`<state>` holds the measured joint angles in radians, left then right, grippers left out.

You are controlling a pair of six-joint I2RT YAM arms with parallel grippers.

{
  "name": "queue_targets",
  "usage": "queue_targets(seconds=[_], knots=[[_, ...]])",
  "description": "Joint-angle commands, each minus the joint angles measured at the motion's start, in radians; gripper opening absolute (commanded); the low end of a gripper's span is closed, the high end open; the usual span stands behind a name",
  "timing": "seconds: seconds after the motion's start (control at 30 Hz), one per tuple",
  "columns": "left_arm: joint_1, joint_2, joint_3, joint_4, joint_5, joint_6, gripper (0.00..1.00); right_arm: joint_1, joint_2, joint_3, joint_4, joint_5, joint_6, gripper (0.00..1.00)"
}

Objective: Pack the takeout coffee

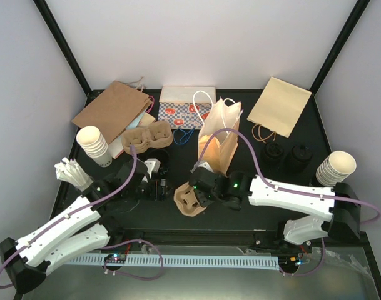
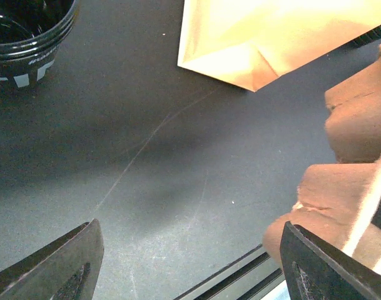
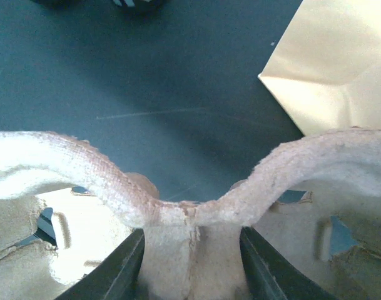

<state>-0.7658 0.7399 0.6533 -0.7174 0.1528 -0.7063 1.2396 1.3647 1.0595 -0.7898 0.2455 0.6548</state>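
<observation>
Black and round, the little takeout cup [image 2: 24,31] sits ahead and to the left of my left gripper [image 2: 190,253], whose jaws are wide apart and hold nothing. Further right, my right gripper [image 3: 190,265] pinches the brown cardboard tray [image 3: 146,194] by its middle ridge, one hollow on each side. My left arm is nearer the cup.

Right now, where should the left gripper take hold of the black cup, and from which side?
Probably the black cup by its rim, one finger inside, one outside, from above: it stands upright, mouth open, and the left gripper stands open.
</observation>
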Motion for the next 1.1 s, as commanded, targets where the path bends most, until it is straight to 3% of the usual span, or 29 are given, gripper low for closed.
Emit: queue_targets(seconds=[0.0, 0.57, 1.07], knots=[[0.009, -0.005, 0.057, -0.023, -0.023, 0.02, 0.8, 0.001, -0.052, 0.049, -0.062, 0.074, -0.025, 0.35], [0.014, 0.041, 0.158, -0.031, -0.046, 0.062, 0.8, -0.123, -0.214, 0.097, -0.173, 0.149, -0.118, 0.35], [0.016, 0.095, 0.244, -0.014, -0.056, 0.103, 0.81, -0.203, -0.264, 0.055, -0.137, 0.12, -0.205, 0.36]])
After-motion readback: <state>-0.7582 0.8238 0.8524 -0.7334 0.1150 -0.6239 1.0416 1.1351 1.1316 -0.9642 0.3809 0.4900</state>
